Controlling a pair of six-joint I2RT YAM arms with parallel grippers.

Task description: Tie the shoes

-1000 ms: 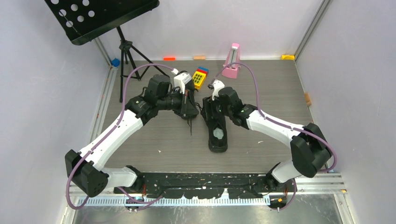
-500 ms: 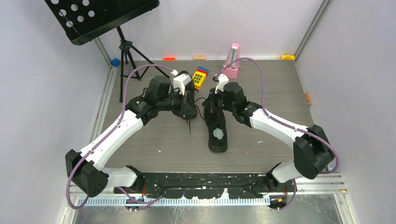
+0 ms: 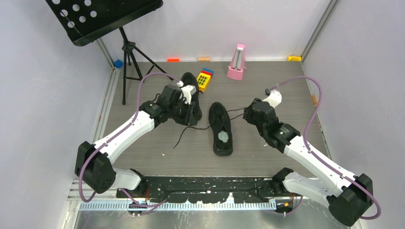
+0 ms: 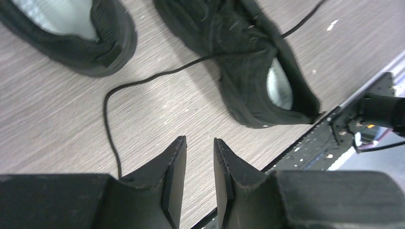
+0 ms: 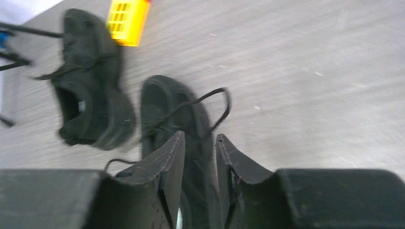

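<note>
We have drawn the right tool back from the all-black low-top sneakers (image 3: 221, 125). The left tool (image 4: 199, 140) and right tool (image 5: 200, 136) gape narrowly, empty. The sneakers lie ahead, their thin black laces (image 4: 106, 109) untied.

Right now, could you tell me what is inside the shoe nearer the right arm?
A pale insole patch shows through the shoe opening; its upper hides everything toward the toe.

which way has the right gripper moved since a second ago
Yes. The right gripper swung right, off the toe of the near shoe, from left of the pink metronome to right of it.
</note>
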